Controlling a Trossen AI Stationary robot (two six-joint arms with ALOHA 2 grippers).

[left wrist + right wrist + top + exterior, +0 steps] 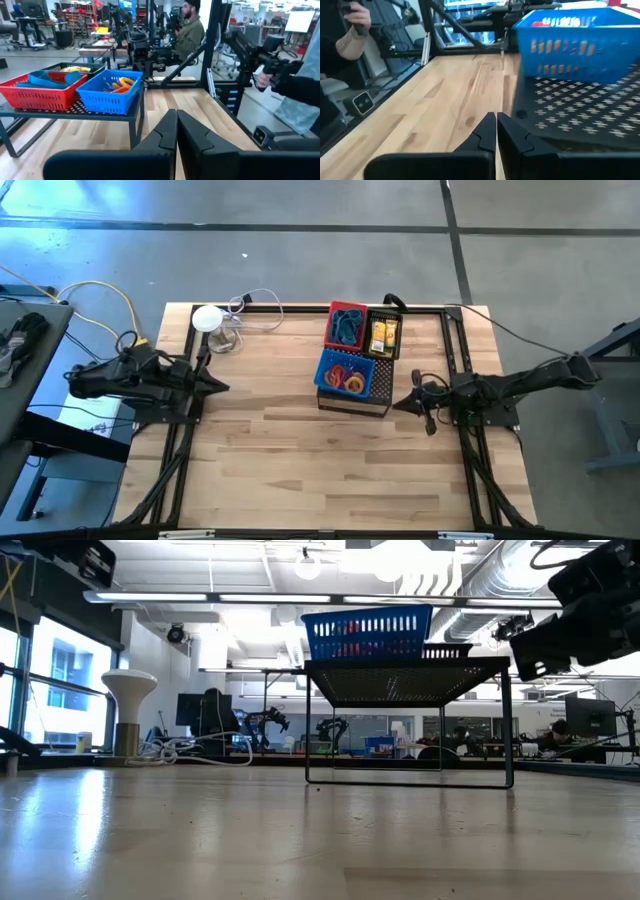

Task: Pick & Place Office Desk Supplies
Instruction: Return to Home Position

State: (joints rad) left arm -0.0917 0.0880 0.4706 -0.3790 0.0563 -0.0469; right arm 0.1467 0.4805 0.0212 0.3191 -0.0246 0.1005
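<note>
Baskets sit together on the black perforated shelf [405, 680] at the tabletop [300, 470] back-centre. Blue basket [107, 100] holds orange and yellow loops [120, 82]; red basket [40, 97] holds blue items [347, 328]; black basket [385, 311] holds yellow packets [380, 338]. Left gripper [222, 388] is at the left edge, jaws pressed together, empty. Right gripper [397, 403] is just beside the shelf's right end, jaws also together, empty. White round object [207, 318] with cable sits back left. Person [192, 30] stands beyond the table.
</note>
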